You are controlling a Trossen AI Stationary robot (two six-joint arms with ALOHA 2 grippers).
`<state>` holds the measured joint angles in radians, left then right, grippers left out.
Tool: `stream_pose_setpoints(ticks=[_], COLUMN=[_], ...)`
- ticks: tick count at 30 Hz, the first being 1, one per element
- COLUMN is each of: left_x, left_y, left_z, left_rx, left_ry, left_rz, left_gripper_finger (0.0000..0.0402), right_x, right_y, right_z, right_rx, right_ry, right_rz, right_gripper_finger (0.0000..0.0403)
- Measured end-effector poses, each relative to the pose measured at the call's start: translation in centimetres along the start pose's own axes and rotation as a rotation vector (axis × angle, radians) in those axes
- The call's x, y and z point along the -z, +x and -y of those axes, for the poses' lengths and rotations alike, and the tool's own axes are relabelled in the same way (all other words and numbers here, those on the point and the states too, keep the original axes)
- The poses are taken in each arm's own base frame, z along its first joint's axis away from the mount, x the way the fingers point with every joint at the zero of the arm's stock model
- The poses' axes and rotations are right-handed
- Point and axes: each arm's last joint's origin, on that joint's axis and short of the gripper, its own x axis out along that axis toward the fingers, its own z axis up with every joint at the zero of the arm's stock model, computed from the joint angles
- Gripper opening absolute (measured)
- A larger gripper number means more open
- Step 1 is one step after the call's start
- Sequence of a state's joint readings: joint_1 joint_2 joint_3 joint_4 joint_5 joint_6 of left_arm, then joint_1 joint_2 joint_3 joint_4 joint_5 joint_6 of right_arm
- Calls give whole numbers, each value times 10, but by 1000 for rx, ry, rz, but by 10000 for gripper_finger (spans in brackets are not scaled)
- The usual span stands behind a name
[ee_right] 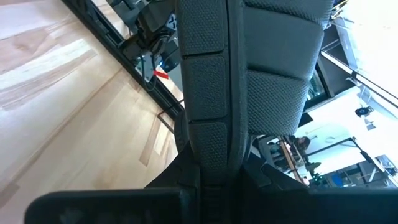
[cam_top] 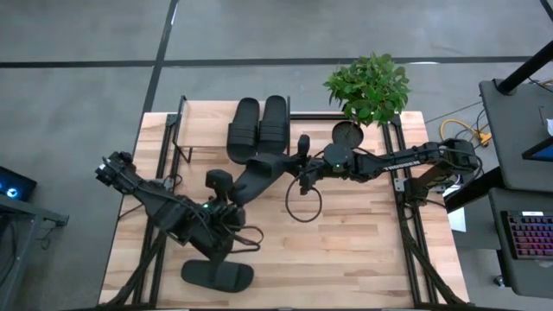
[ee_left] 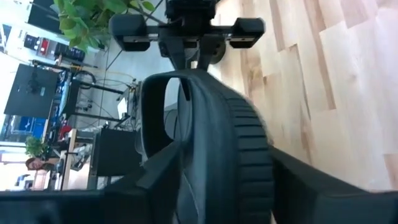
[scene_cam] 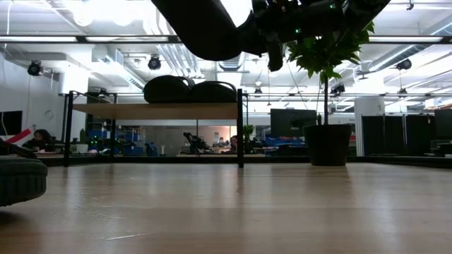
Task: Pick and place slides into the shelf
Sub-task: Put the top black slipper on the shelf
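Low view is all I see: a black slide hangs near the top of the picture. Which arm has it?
Observer: The right pincer grips the lifted slide by one end, above the middle of the table.
Operator: Where is the other arm?
Observer: The left pincer is at that slide's opposite end.
Operator: And the dark lump at my left edge?
Observer: That is the fourth slide, lying near the table edge farthest from the shelf, beside the left arm.
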<state>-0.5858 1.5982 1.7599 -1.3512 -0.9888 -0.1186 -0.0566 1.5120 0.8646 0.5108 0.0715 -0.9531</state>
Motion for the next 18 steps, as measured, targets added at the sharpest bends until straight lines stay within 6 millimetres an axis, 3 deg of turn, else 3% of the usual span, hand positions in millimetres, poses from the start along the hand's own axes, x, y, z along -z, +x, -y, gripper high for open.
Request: stream_pose_setpoints(ticks=[7,12,18], left_x=[0,0,2], left_y=[10,11,9], left_z=[-7,-8,-10], left_rx=[-11,-34,-81], left_ry=[-1,3,15], left_rz=[-28,-30,-34], left_gripper_finger=[32,33,33], right_x=[-1,-3,-6], right_y=[0,1,1], right_z=[0,3,10], right_rx=[7,17,93], right_ry=[2,24,81], right_rz=[1,-2,-53], right_gripper_finger=[37,41,125])
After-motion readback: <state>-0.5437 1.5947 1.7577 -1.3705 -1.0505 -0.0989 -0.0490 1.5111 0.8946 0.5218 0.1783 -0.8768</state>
